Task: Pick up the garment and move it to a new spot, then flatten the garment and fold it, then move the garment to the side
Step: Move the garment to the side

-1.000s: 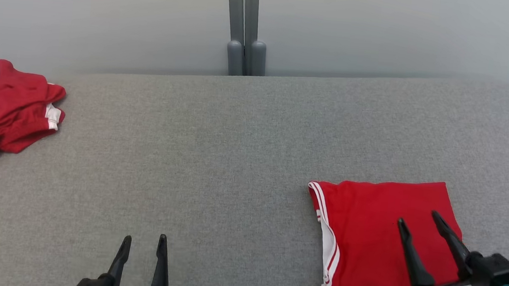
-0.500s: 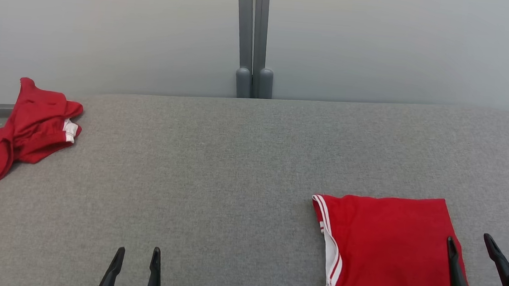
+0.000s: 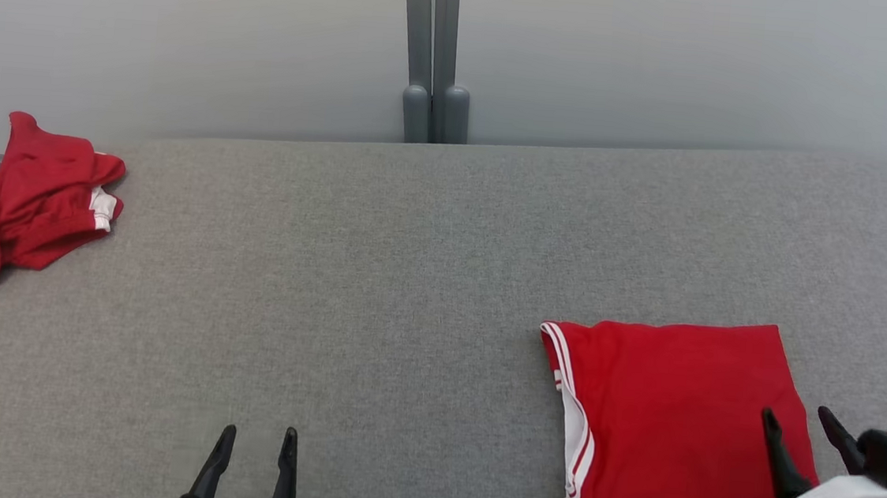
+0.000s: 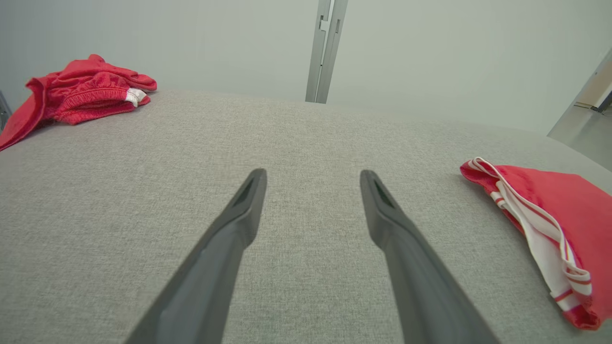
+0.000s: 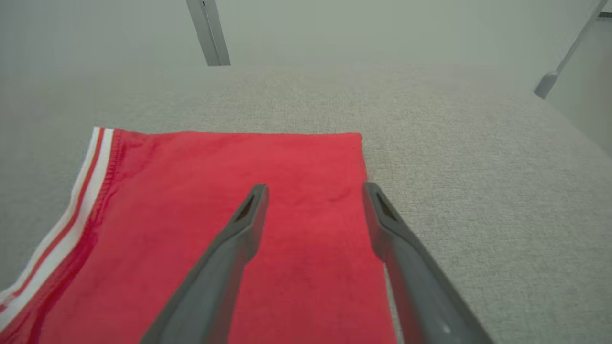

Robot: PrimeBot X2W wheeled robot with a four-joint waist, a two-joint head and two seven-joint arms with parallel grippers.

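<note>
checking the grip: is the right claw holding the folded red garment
No, the right claw stands open over the folded garment, pinching no cloth.

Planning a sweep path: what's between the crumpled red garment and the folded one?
Bare grey surface between crumpled garment and folded garment; head view shows it.
</note>
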